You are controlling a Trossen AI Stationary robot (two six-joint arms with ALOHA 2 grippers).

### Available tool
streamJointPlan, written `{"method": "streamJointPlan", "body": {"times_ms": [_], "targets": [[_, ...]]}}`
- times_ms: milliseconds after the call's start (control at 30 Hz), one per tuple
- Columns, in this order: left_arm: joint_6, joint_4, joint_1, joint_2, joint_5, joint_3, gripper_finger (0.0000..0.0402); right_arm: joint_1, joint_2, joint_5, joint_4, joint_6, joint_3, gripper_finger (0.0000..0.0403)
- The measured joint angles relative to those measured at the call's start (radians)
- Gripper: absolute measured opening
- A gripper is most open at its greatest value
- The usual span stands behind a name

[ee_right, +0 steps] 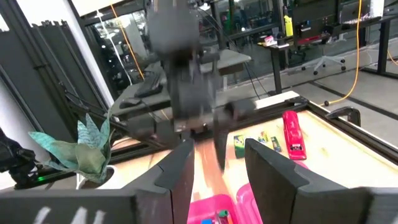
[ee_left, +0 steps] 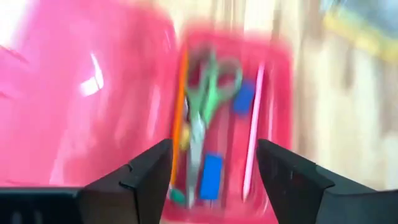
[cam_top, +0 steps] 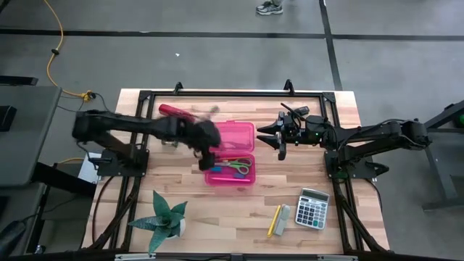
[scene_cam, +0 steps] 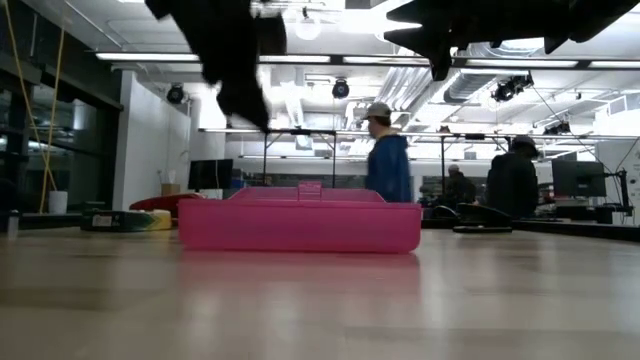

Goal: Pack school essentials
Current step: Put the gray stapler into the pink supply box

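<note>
Nearest the overhead camera, at the lower left of the frame, the green spiky plant (cam_top: 164,217) stands on the bench (cam_top: 217,206), clear of the work. Moving right, the left hand (cam_top: 208,161) hangs over the front tray of the pink case (cam_top: 244,136), its fingers (ee_left: 146,171) spread wide with nothing between them, as its wrist view confirms. Directly beneath it, inside the tray, lie the green-handled scissors (ee_left: 205,93), an orange pencil (ee_left: 179,118), a pink pencil (ee_left: 254,124) and small blue pieces (ee_left: 211,176); these essentials are judged already packed. Behind the left arm, toward the upper left of the bench, a red stapler (cam_top: 174,111) sits outside the case. Further right, the right hand (cam_top: 282,138) waits beside the case's right edge, its fingers (ee_right: 267,165) parted about halfway and empty. At the lower right of the overhead frame, a yellow pencil (cam_top: 274,220) and a small grey block (cam_top: 283,219) lie side by side, with a calculator (cam_top: 313,208) just beyond them; these remain unpacked. Assessment: the step in hand appears to be a release into the tray followed by withdrawal. Recommended practice is to lift the left hand straight up until the fingertips clear the tray wall before travelling sideways, so nothing inside is dragged or flicked out. The remaining lower-right items lie closer to the right arm; the thin pencil calls for a grip across its width.
</note>
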Motion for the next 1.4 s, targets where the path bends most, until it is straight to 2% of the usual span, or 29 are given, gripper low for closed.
{"method": "streamJointPlan", "body": {"times_ms": [100,233,433,600,767,1333,1400], "targets": [[-0.006,0.132,0.031,-0.144,-0.024,-0.012,0.0220,0.000,0.000,0.000,0.002,0.000,0.000,0.0135],[-0.006,0.382,0.058,-0.335,-0.067,-0.100,0.0213,0.000,0.000,0.000,0.005,0.007,0.000,0.0135],[-0.095,0.760,0.073,-0.562,-0.085,-0.367,0.0209,0.000,0.000,0.000,0.004,0.013,0.000,0.0135],[-0.215,0.948,0.058,-0.661,-0.093,-0.568,0.0209,0.000,0.000,0.000,0.005,-0.011,0.000,0.0135],[-0.250,0.996,0.057,-0.690,-0.093,-0.632,0.0209,0.000,0.000,0.000,0.007,-0.011,0.000,0.0135],[-0.250,0.992,0.057,-0.689,-0.093,-0.634,0.0209,0.000,0.000,0.000,0.009,-0.010,0.000,0.0135],[-0.250,0.992,0.057,-0.689,-0.093,-0.634,0.0209,0.000,0.000,0.000,0.008,0.056,0.000,0.0135]]}}
